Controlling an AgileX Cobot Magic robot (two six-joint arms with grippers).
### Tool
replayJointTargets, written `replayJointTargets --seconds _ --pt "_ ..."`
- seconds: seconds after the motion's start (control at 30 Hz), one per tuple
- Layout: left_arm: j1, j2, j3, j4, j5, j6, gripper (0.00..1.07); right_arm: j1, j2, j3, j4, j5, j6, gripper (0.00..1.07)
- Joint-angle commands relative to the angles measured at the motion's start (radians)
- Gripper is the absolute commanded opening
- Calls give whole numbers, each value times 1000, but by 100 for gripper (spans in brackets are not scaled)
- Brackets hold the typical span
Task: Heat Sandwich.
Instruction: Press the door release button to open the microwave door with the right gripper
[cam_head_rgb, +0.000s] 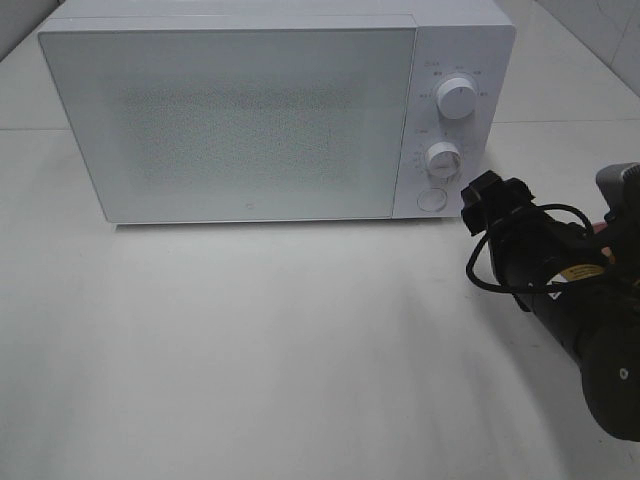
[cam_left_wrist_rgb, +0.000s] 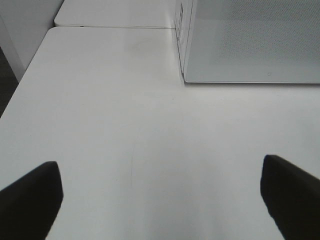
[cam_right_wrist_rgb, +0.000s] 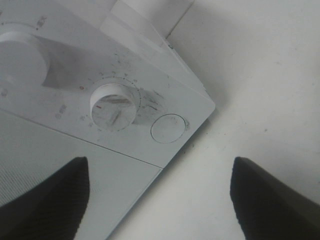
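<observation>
The sandwich is out of view in all three frames. The white microwave (cam_head_rgb: 230, 120) stands at the back of the table with its frosted door shut, and nothing inside can be made out. My right gripper (cam_head_rgb: 478, 200) hovers just right of the control panel's lower corner, open and empty. In the right wrist view the right gripper (cam_right_wrist_rgb: 160, 200) points at the round door button (cam_right_wrist_rgb: 168, 128), beside the lower knob (cam_right_wrist_rgb: 113, 107). My left gripper (cam_left_wrist_rgb: 160, 200) is open over bare table, in front of the microwave's (cam_left_wrist_rgb: 250, 40) left corner, and does not show in the exterior high view.
The control panel carries an upper knob (cam_head_rgb: 458, 98), a lower knob (cam_head_rgb: 442, 158) and the round button (cam_head_rgb: 431, 199). The white table (cam_head_rgb: 250, 340) stretches in front of the microwave. A dark gap runs along the table's left edge (cam_left_wrist_rgb: 10, 85).
</observation>
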Motion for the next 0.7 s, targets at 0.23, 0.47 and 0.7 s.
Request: replayJointTargets --seconds 0.23,0.47,0.7 --pt "0 -24 3 1 -3 -1 101 3 0 -1 -4 -10 421 75" --pt "0 -24 3 1 -3 -1 101 3 0 -1 -1 -10 560 59" --pt "0 -24 3 1 -3 -1 101 3 0 -1 -4 -14 593 7"
